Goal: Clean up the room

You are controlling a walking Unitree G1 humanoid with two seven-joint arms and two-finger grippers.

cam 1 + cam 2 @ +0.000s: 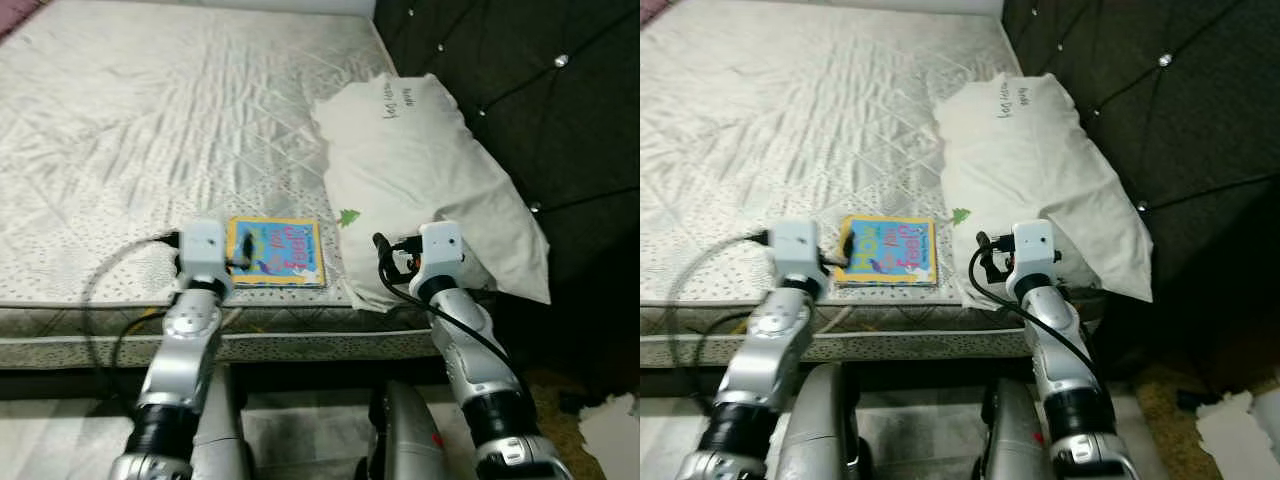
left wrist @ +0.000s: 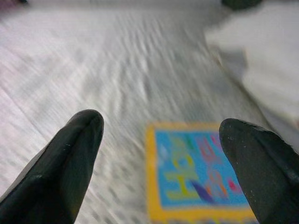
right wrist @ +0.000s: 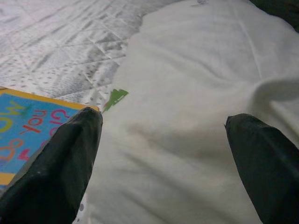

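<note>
Bare quilted grey mattress (image 1: 150, 130), dark tufted headboard (image 1: 520, 80) with studs, pale floor (image 1: 60, 440) below

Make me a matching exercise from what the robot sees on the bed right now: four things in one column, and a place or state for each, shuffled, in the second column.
Things:
1. book
2. pillow
3. left claw
4. right claw

Places or states:
A. open, aimed at the white pillow
B. lying flat near the mattress edge, yellow border
C. open, over the book's left side
D. against the dark tufted headboard

Pairs: 1-B, 2-D, 3-C, 4-A
</note>
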